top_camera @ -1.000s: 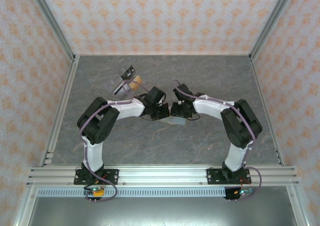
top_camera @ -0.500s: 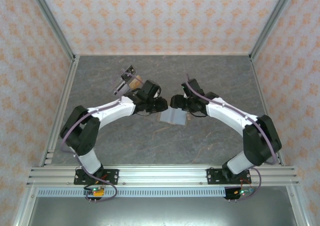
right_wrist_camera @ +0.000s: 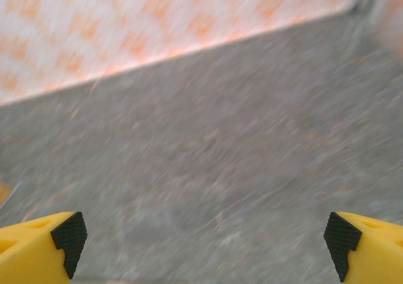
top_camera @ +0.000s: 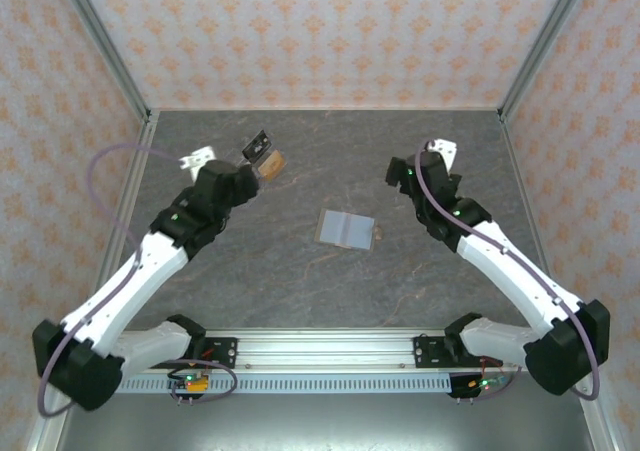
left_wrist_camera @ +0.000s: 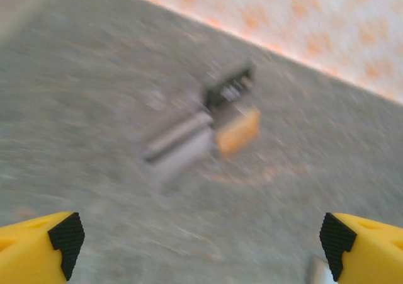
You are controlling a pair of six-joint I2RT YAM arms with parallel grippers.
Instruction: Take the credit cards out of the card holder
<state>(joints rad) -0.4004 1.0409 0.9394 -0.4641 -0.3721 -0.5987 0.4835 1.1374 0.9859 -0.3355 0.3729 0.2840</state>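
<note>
The card holder [top_camera: 347, 229] lies open and flat, blue-grey panels up, near the middle of a grey marbled counter [top_camera: 300, 301] boxed in by orange-patterned walls [top_camera: 320, 31] and aluminium posts [top_camera: 100, 41]. The left gripper [left_wrist_camera: 200, 240] and right gripper [right_wrist_camera: 206, 237] both gape wide and empty, well apart from it. A clear tray [top_camera: 258, 159] sits left of centre, toward the back.

Pretty blurry here. The right gripper [right_wrist_camera: 204, 246] has its yellow fingers [right_wrist_camera: 38, 246] spread wide at the bottom corners, with bare grey table [right_wrist_camera: 208, 152] between them, running up to the orange-patterned wall [right_wrist_camera: 126, 26] at its far edge.
</note>
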